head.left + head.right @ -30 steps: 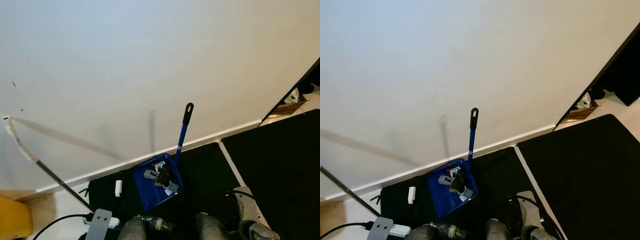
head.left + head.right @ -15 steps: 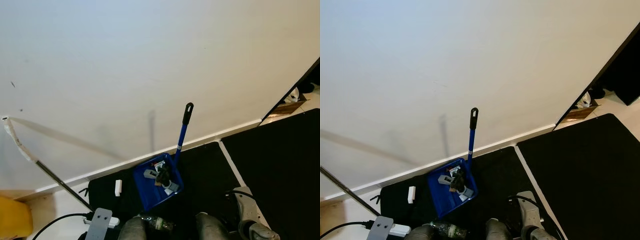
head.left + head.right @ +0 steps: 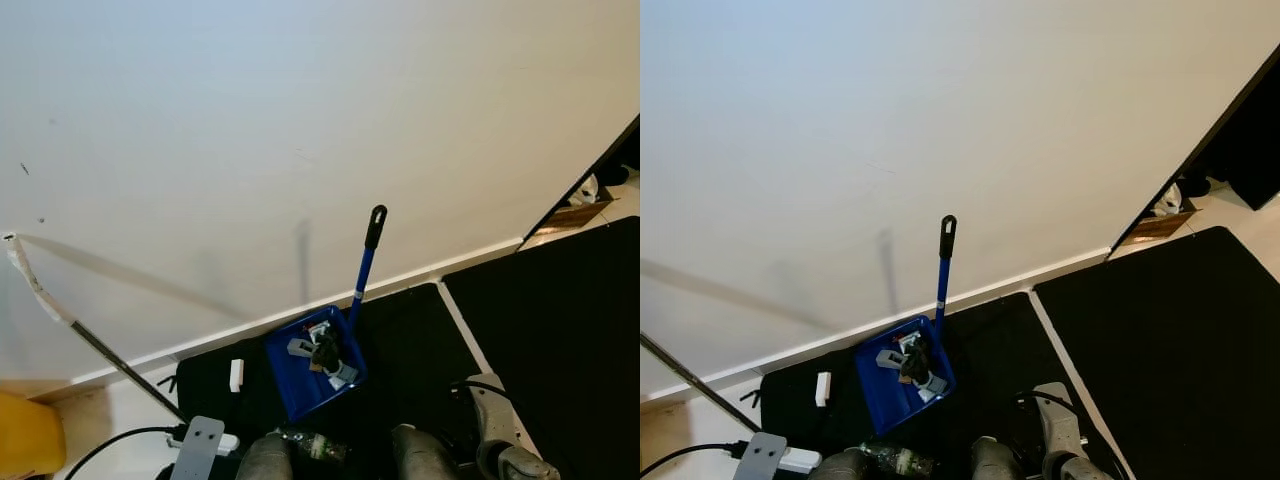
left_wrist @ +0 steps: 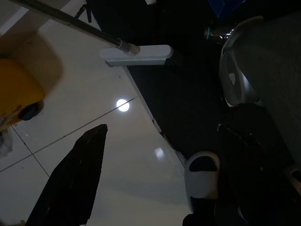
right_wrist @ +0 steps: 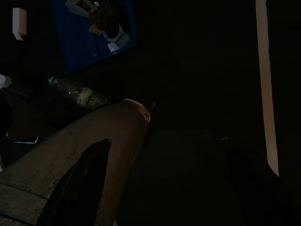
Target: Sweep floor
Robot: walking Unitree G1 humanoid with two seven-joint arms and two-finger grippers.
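You are looking down at a blue dustpan (image 3: 312,362) sitting on a black mat (image 3: 415,335) just in front of the white baseboard (image 3: 420,275), its long blue handle (image 3: 364,262) standing up against the white wall (image 3: 300,130). The pan is holding several grey and dark scraps. A clear plastic bottle (image 3: 895,460) is lying on the mat near the robot's legs, and a small white block (image 3: 236,375) is resting beside the pan. To the left, a thin metal pole (image 3: 95,345) is leaning on the wall, ending in a white flat head (image 4: 136,54) on the pale tile floor (image 4: 117,155). Both arms are hanging idle; of the left claw (image 4: 70,181) and the right claw (image 5: 84,181) you are seeing 2 dark fingers each, wide apart, so both are open.
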